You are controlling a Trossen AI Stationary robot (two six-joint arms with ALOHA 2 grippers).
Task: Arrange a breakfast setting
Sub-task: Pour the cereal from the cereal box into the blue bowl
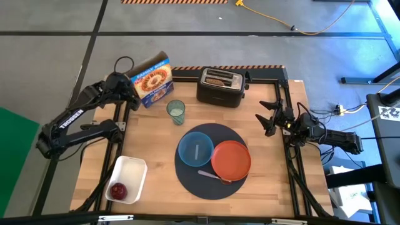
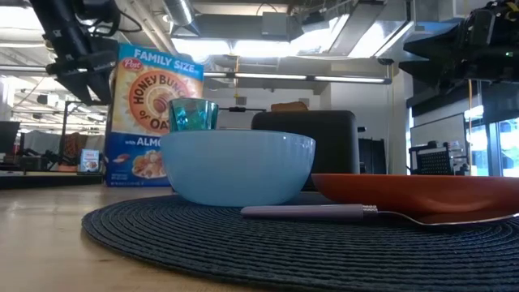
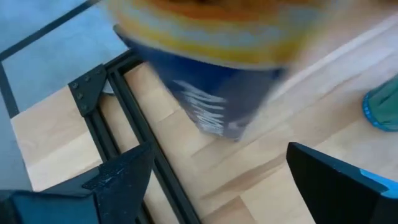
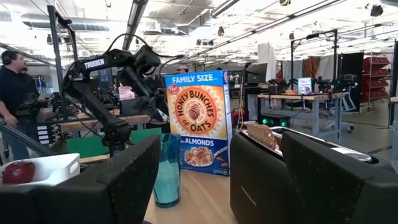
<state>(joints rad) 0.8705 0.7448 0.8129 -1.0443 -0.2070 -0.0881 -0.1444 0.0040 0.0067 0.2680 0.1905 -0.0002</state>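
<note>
The round dark mat (image 1: 187, 181) lies at the table's middle. On it stand the blue bowl (image 1: 195, 149) and the orange-red plate (image 1: 231, 159), and the metal spoon (image 1: 211, 175) lies in front of them, its bowl end by the plate. The greenish glass (image 1: 176, 111) stands behind the mat. A toast slice (image 1: 217, 80) sticks up from the black toaster (image 1: 220, 92). The red apple (image 1: 117, 190) lies in the white tub (image 1: 131, 172). My left gripper (image 1: 132, 87) is open beside the cereal box (image 1: 153, 80). My right gripper (image 1: 266, 116) is open and empty, right of the toaster.
The cereal box stands upright at the far left, next to the glass. Black frame rails (image 1: 122, 125) run along the table's left, right and far edges. Bare wood lies between the tub and the mat. In the right wrist view a person (image 4: 12, 99) stands beyond the table.
</note>
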